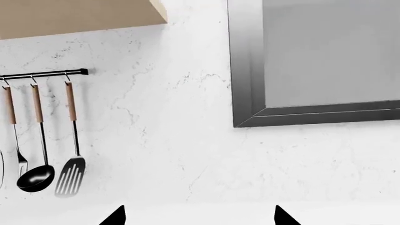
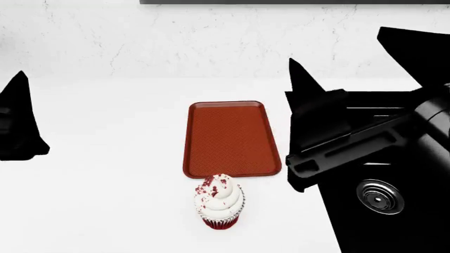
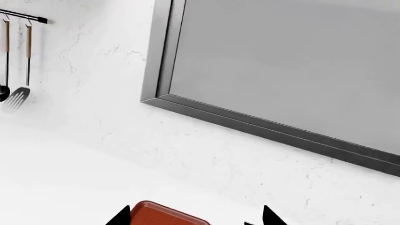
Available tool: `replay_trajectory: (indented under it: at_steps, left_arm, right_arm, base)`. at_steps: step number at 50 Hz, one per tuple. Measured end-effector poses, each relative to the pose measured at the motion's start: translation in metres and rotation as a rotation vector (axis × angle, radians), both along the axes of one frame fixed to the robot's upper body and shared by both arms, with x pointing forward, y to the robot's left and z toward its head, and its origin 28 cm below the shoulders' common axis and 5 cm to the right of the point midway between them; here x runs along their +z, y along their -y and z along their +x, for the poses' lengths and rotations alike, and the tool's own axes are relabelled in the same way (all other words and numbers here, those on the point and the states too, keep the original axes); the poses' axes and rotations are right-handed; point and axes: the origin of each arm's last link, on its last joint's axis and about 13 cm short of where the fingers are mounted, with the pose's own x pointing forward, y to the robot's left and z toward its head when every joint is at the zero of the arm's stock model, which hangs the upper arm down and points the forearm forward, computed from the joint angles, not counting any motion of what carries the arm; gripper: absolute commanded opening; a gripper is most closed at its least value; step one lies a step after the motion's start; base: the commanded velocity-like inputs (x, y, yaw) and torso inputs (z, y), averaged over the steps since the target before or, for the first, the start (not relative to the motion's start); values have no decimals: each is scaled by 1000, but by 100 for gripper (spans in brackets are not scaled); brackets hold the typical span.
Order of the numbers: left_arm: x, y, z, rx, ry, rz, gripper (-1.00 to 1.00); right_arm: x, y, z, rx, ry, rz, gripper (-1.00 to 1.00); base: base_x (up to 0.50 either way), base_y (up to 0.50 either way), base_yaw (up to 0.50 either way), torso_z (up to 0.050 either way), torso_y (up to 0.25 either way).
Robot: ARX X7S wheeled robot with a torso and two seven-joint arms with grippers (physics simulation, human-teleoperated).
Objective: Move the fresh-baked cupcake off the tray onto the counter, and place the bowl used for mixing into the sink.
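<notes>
The cupcake (image 2: 219, 201) stands upright on the white counter (image 2: 105, 200), just in front of the near edge of the tray (image 2: 232, 138), which has nothing on it. A corner of the tray (image 3: 164, 217) shows between the fingertips of my right gripper (image 3: 195, 216), which is open and holds nothing. In the head view that gripper hangs above the sink's left edge, right of the tray. My left gripper (image 1: 198, 216) is open and holds nothing, and one of its fingers (image 2: 20, 118) shows at the far left over the counter. The black sink (image 2: 393, 232) with a silver drain (image 2: 380, 197) lies at the right. The bowl is out of view.
A marbled white wall (image 2: 211, 42) backs the counter. A rail with a ladle (image 1: 36, 178) and a slotted spatula (image 1: 70, 176) hangs on it, beside a grey-framed window (image 1: 312, 61). A wooden cabinet corner (image 1: 75, 16) sits above the rail.
</notes>
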Motion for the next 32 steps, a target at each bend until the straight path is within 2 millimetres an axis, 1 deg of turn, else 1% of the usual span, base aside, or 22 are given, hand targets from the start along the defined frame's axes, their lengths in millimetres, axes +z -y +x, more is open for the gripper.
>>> replay_trajectory:
  at_steps: [10,19,32]
  left_arm:
    - [-3,2,-8,-31,36,26,100]
    - [3,3,-17,-42,73,54,100]
    - [6,6,-24,-60,113,70,100]
  right_arm:
    - [2,3,-3,-40,31,15,100]
    - [5,3,-10,-65,63,18,100]
    - [6,4,-20,-91,138,25,100]
  base:
    - [0,0,0,0,0]
    - [0,0,0,0,0]
    - [0,0,0,0,0]
